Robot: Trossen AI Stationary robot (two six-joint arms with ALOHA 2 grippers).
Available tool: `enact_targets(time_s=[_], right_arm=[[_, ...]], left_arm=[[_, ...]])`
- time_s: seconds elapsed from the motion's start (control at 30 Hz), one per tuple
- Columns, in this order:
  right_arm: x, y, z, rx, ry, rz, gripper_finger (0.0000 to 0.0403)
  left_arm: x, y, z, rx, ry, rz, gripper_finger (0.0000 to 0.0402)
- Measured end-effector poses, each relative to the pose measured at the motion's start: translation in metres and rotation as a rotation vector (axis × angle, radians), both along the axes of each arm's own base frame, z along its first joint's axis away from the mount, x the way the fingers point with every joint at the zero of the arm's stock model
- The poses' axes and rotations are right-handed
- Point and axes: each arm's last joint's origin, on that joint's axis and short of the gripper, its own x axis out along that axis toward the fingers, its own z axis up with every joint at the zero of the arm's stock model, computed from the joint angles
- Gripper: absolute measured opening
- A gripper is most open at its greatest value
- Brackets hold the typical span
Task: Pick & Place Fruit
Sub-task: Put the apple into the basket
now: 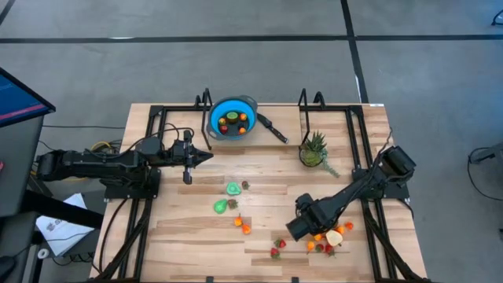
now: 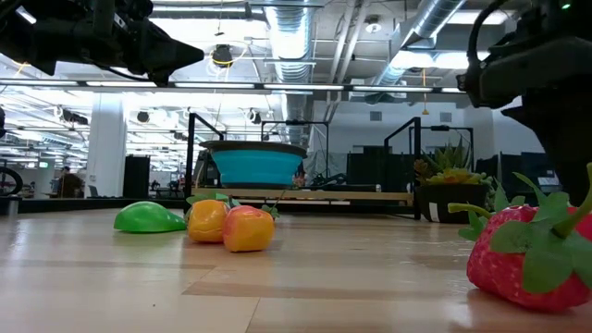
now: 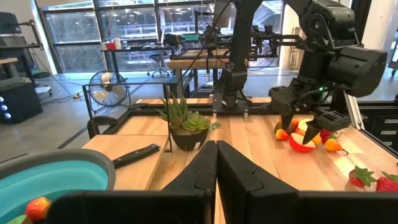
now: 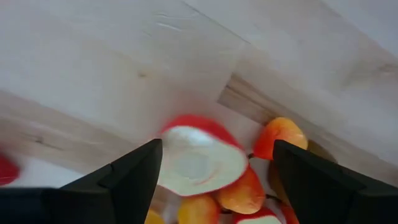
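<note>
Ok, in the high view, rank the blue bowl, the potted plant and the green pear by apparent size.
Largest to smallest:
1. blue bowl
2. potted plant
3. green pear

The overhead camera sees all three from a similar distance, so the ranking holds.

Non-task items on and around the pale wooden plank table [image 1: 189, 224].
A round blue bowl [image 1: 233, 118] with a black handle [image 1: 274, 129] sits at the far edge; a spiky-leaved green plant in a dark pot [image 1: 313, 150] stands near it. Black metal frame rails [image 1: 156, 118] border the tabletop. White papers [image 1: 64, 228] lie on the grey floor beside the table.
</note>
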Motion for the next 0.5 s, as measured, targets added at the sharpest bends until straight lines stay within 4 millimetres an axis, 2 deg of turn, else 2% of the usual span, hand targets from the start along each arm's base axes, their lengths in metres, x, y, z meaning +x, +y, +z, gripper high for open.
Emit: enact_targets(time_s=[0.23, 0.5], right_arm=[[0.003, 0.003, -0.001, 0.020, -0.034, 0.003, 0.0302], [-0.001, 0.007, -0.019, 0.058, -0.095, -0.030, 0.0302]], left_arm=[[0.000, 0.000, 0.000, 0.000, 0.000, 0.000, 0.0002], [0.000, 0.000, 0.000, 0.000, 0.001, 0.000, 0.0002]])
